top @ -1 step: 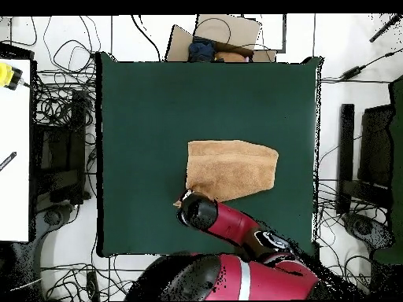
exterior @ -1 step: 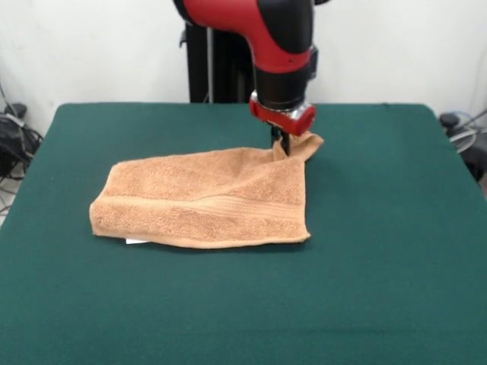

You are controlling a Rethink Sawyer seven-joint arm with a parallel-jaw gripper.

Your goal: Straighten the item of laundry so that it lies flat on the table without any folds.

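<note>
The item of laundry (exterior @ -1 step: 205, 198), a light orange-tan terry towel, lies folded over on itself on the dark green table (exterior @ -1 step: 380, 266), a little left of centre. A woven band runs across it, and a small white tag (exterior @ -1 step: 137, 241) peeks out at its front left edge. My gripper (exterior @ -1 step: 280, 144) is shut on the towel's far right corner, which stands pulled up off the cloth. In the overhead view the towel (top @ -1 step: 232, 169) sits mid-table (top @ -1 step: 142, 118). There the red arm's wrist (top @ -1 step: 198, 212) covers the gripper, and a bit of towel corner (top @ -1 step: 179, 203) shows beside it.
Cables and black equipment (top @ -1 step: 370, 157) crowd the floor round the table's sides. A cardboard box (top @ -1 step: 216, 39) stands past one table edge and a white bench (top @ -1 step: 14, 149) past another. Wide green surface surrounds the towel on all sides.
</note>
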